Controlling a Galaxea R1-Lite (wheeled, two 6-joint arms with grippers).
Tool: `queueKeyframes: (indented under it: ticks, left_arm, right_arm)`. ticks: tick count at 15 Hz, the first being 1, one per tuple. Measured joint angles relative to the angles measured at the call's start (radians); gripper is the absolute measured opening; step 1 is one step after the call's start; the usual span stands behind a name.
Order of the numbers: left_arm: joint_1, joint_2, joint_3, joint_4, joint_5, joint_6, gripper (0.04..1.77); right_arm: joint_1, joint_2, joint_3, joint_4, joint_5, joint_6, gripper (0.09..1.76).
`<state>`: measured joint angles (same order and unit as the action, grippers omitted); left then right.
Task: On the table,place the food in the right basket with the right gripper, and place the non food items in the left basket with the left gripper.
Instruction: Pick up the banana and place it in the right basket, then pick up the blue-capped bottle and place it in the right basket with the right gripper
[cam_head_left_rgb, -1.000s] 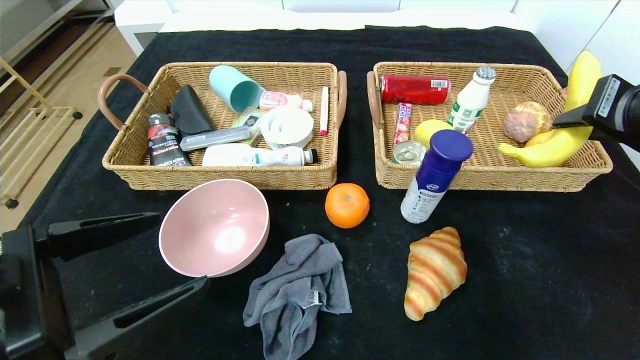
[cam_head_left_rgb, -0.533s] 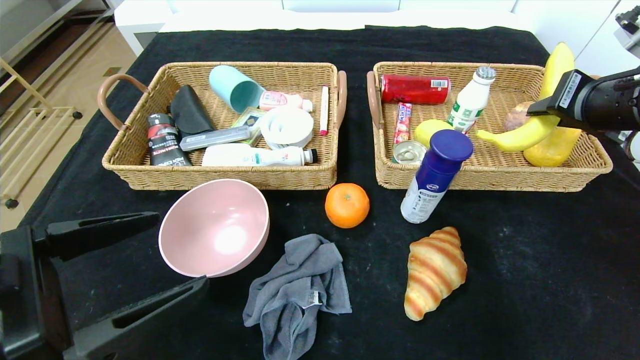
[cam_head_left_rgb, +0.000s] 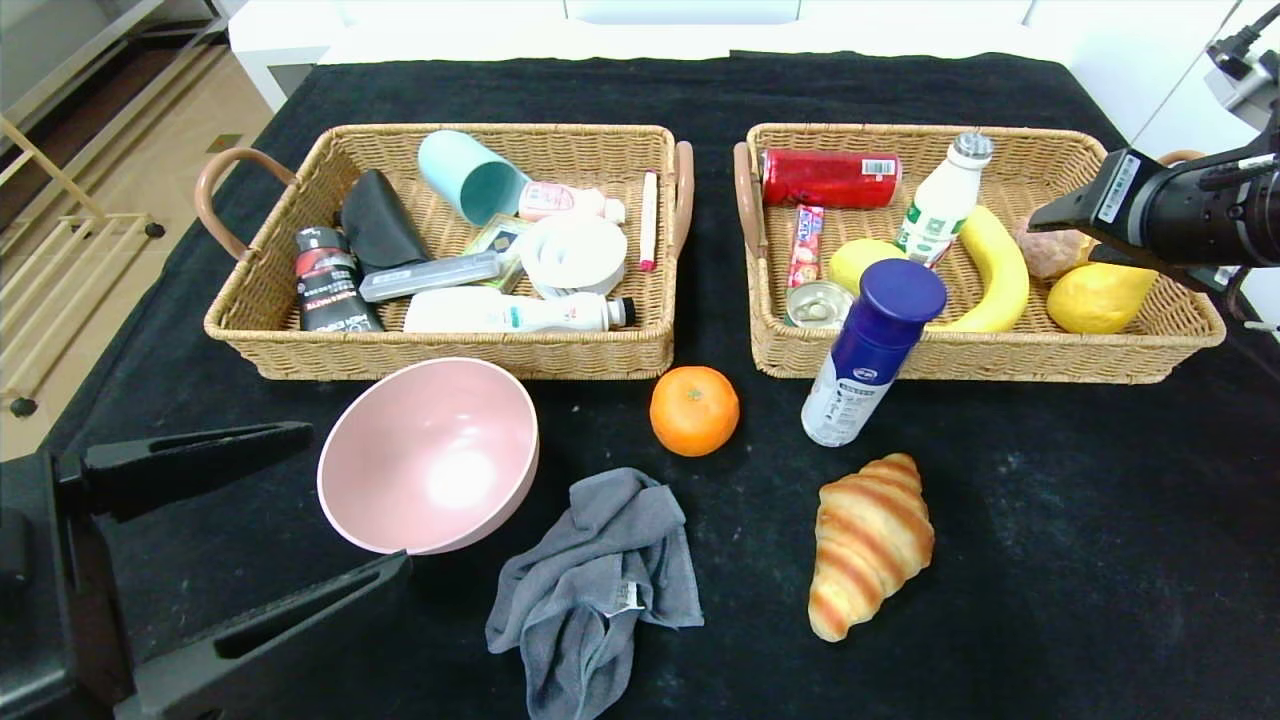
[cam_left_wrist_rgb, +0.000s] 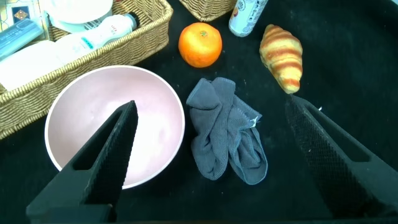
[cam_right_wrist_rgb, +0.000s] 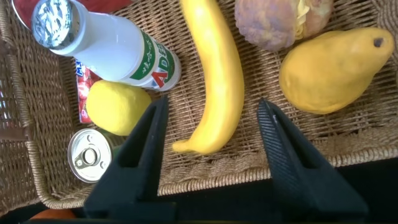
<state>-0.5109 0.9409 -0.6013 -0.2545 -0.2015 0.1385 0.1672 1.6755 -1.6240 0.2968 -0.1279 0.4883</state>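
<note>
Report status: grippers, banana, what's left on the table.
Right gripper open above right basket; banana lies inside, released. Left gripper open, over pink bowl and grey cloth. Orange, bottle, croissant remain.

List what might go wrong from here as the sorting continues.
1. The tall blue-capped bottle stands right against the right basket's front wall; a claw reaching past it might knock it over.
2. The orange is round and may roll if nudged.
3. The left claw hangs open above the pink bowl and the grey cloth; a grab at the bowl's rim could slip or tip it.
</note>
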Motion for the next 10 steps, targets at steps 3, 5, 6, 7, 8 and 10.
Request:
queueKeyframes:
  ticks: [3,5,6,7,8,10]
  left_arm:
    - [0.0,0.0,0.001,0.0,0.0,0.001,1.72]
    - [0.0,0.0,0.001,0.0,0.0,0.001,1.72]
    - [0.0,0.0,0.001,0.0,0.0,0.001,1.72]
    - [0.0,-0.001,0.001,0.0,0.0,0.002,1.72]
    - [0.0,-0.001,0.001,0.0,0.0,0.002,1.72]
    - [0.0,-0.001,0.002,0.001,0.0,0.002,1.72]
  right_arm:
    - [0.004,-0.005,0.005,0.004,0.0,-0.002,1.3]
    - [0.011,-0.027,0.033,0.009,0.001,-0.014,1.39]
    - [0.017,-0.046,0.064,0.01,0.001,-0.034,1.43]
    - [0.026,-0.069,0.108,0.009,0.001,-0.059,1.46]
    - [0.039,-0.104,0.162,0.008,0.004,-0.088,1.49]
    - [0.067,-0.181,0.271,0.005,0.024,-0.14,1.54]
